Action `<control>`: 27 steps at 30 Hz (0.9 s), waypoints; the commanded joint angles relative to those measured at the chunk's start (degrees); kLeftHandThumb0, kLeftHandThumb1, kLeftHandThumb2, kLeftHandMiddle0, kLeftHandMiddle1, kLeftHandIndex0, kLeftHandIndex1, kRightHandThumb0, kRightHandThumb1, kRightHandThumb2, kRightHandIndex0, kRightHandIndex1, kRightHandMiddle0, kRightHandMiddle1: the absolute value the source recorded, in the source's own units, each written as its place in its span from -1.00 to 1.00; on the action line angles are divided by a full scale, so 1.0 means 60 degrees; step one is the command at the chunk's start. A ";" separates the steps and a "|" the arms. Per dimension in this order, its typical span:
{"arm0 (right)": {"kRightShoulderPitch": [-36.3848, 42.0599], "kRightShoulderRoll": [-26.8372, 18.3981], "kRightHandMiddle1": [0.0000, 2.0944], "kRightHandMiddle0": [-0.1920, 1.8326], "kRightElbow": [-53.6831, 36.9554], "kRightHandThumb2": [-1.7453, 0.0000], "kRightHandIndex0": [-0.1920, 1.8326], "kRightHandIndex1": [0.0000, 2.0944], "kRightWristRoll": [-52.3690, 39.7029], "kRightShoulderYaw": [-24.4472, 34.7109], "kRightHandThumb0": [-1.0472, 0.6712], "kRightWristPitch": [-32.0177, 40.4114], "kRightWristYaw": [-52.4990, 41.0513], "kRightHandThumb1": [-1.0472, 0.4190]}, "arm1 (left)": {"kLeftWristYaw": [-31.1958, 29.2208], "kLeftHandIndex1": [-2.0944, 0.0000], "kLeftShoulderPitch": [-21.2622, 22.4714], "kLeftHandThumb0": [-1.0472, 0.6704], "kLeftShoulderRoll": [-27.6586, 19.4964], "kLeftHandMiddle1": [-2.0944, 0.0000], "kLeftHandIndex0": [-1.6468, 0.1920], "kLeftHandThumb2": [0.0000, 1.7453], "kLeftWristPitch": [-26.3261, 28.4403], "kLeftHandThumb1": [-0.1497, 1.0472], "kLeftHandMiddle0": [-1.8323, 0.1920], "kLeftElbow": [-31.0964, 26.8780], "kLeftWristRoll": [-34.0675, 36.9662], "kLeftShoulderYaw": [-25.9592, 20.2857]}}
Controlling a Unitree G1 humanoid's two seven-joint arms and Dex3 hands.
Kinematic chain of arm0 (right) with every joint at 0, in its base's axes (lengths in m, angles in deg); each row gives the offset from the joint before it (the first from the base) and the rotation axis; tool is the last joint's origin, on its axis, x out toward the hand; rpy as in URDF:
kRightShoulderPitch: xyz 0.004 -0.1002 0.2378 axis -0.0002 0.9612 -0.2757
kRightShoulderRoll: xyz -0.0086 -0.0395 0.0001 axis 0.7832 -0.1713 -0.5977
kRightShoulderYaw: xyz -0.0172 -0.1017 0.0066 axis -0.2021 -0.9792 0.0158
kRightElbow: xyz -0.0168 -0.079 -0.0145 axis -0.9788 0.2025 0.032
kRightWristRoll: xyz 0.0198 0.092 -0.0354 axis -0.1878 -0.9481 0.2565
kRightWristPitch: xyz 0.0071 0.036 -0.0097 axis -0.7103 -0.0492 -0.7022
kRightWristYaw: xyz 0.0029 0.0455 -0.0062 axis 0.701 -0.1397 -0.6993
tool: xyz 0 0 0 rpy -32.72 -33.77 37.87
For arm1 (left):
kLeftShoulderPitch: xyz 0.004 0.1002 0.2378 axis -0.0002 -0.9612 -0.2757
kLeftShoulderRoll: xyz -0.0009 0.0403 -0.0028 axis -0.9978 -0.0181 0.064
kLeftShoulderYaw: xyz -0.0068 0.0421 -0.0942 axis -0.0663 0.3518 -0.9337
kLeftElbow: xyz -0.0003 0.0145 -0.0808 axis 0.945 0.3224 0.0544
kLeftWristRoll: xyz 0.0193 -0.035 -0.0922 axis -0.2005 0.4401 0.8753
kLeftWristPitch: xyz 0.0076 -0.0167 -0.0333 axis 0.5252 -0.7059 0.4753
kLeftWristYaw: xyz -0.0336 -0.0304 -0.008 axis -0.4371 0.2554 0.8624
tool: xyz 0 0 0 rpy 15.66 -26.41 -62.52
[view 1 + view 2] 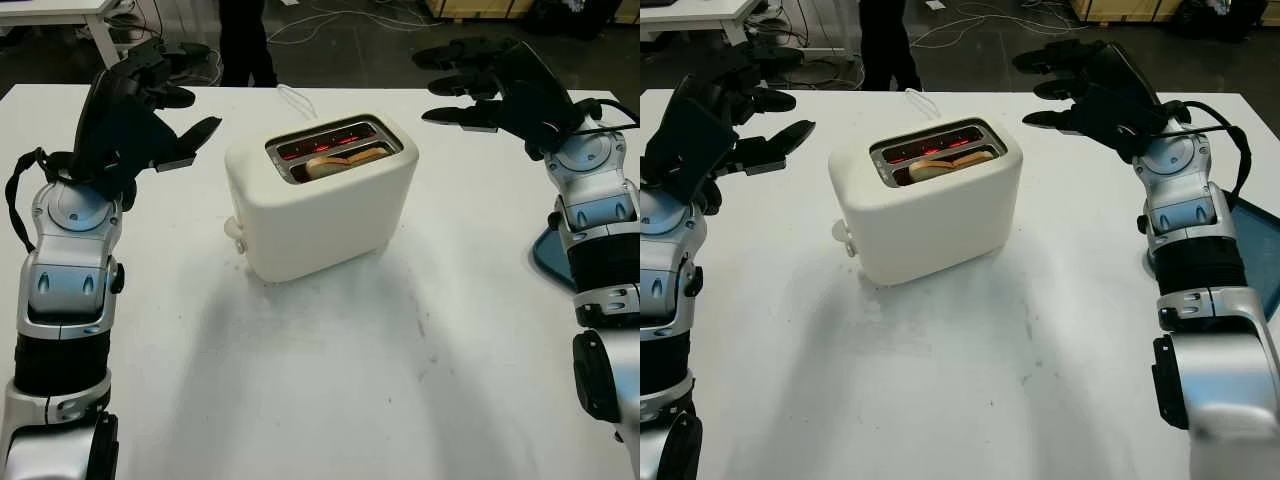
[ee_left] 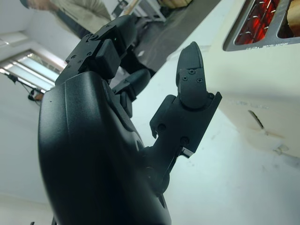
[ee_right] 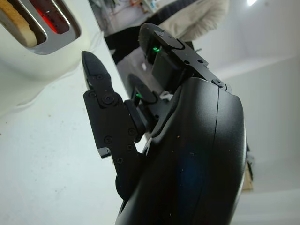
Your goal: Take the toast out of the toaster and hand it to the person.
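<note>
The toast (image 1: 338, 160) sits low in the front slot of the toaster (image 1: 320, 215) mid-bench. The left hand (image 1: 150, 110) and right hand (image 1: 490, 85) hover on either side, released and holding nothing, poised to reach in.

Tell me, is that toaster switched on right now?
On. Inside the toaster's slots, the heating elements glow red, and the toast sits low in the nearer slot.
</note>
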 commanded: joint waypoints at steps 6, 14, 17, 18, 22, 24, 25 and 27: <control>-0.0047 -0.0014 -1.00 -0.11 0.0108 1.00 -0.02 -0.99 -0.0042 0.0042 -0.09 -0.0183 -0.0004 -0.69 | -0.0036 0.50 0.0058 -0.04 -0.0093 -0.02 0.43 -0.32 0.0190 0.29 0.68 -0.0150 -0.0016 -0.0060; -0.0033 -0.0039 -1.00 -0.11 -0.0058 1.00 -0.02 -0.99 -0.0018 -0.0002 -0.07 -0.0069 -0.0088 -0.70 | -0.0034 0.48 0.0050 -0.05 -0.0107 -0.02 0.45 -0.33 0.0149 0.29 0.67 -0.0152 -0.0021 -0.0045; -0.0039 -0.0040 -1.00 -0.11 -0.0009 1.00 -0.02 -0.99 -0.0025 0.0003 -0.08 -0.0148 -0.0094 -0.69 | -0.0018 0.47 0.0044 -0.05 -0.0107 -0.02 0.45 -0.33 0.0164 0.30 0.67 -0.0159 -0.0051 -0.0026; -0.0040 -0.0035 -1.00 -0.11 -0.0004 1.00 -0.02 -0.99 -0.0035 0.0011 -0.08 -0.0137 -0.0100 -0.69 | -0.0019 0.47 0.0046 -0.06 -0.0102 -0.02 0.45 -0.33 0.0165 0.30 0.67 -0.0149 -0.0047 -0.0025; -0.0023 -0.0039 -1.00 -0.10 0.0027 1.00 -0.01 -0.99 -0.0020 0.0021 -0.11 -0.0177 -0.0089 -0.69 | -0.0048 0.47 -0.0001 -0.06 -0.0098 -0.01 0.46 -0.34 0.0292 0.31 0.68 -0.0263 -0.0015 -0.0037; -0.0008 -0.0032 -1.00 -0.10 0.0028 1.00 -0.01 -0.99 -0.0034 0.0027 -0.12 -0.0183 -0.0094 -0.69 | -0.0039 0.46 -0.0039 -0.05 -0.0080 -0.01 0.46 -0.35 0.0274 0.31 0.67 -0.0276 0.0000 -0.0053; 0.0003 -0.0025 -1.00 -0.11 0.0017 1.00 -0.01 -0.99 -0.0046 0.0032 -0.12 -0.0178 -0.0099 -0.69 | -0.0037 0.46 -0.0053 -0.06 -0.0074 -0.01 0.46 -0.35 0.0270 0.31 0.67 -0.0276 0.0009 -0.0060; 0.0051 -0.0009 -1.00 -0.11 -0.0076 0.99 -0.02 -0.99 -0.0091 0.0056 -0.12 -0.0080 -0.0126 -0.71 | -0.0015 0.46 -0.0095 -0.06 -0.0081 -0.01 0.46 -0.36 0.0312 0.32 0.67 -0.0317 -0.0027 -0.0055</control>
